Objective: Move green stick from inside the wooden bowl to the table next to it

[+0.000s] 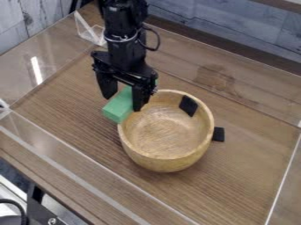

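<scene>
The green stick [116, 112] lies on the brown table [230, 75], close against the left outer wall of the wooden bowl [150, 160]. My gripper [123, 98] points straight down right over the stick's far end. Its black fingers [106, 87] are spread wide, one on each side of the block, and they hide its upper part. I cannot tell whether the fingers touch it. The bowl's pale inside holds no green piece.
A small black piece [188, 106] leans inside the bowl at its far rim. Another black piece [217, 134] lies on the table just right of the bowl. Clear acrylic walls [41, 61] run along the table's edges.
</scene>
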### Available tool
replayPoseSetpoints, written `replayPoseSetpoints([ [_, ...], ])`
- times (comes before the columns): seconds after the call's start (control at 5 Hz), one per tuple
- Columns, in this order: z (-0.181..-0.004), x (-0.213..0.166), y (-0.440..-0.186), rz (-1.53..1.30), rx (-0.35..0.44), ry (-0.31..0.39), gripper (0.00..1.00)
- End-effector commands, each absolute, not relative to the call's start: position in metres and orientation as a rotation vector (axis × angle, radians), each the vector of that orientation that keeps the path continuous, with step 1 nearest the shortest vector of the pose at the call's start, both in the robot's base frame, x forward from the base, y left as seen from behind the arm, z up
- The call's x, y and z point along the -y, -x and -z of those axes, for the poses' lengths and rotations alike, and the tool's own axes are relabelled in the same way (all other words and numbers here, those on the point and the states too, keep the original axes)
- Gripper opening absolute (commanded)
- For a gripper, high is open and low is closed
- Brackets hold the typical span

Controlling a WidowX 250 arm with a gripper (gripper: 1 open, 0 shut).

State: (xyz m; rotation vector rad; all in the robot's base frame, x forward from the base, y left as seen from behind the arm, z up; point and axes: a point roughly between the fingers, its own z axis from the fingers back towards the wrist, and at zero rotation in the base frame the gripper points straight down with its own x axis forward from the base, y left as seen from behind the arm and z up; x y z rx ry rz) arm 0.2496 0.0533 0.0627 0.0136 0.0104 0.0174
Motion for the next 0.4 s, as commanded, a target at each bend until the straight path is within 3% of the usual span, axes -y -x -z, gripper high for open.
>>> replayPoseSetpoints([
  [0.0, -0.0634, -0.0565, -0.2519, -0.025, 0.004, -0.028, 1.0],
  [0.2, -0.0609, -0.0569, -0.2514, -0.029, 0.002, -0.033, 1.0],
])
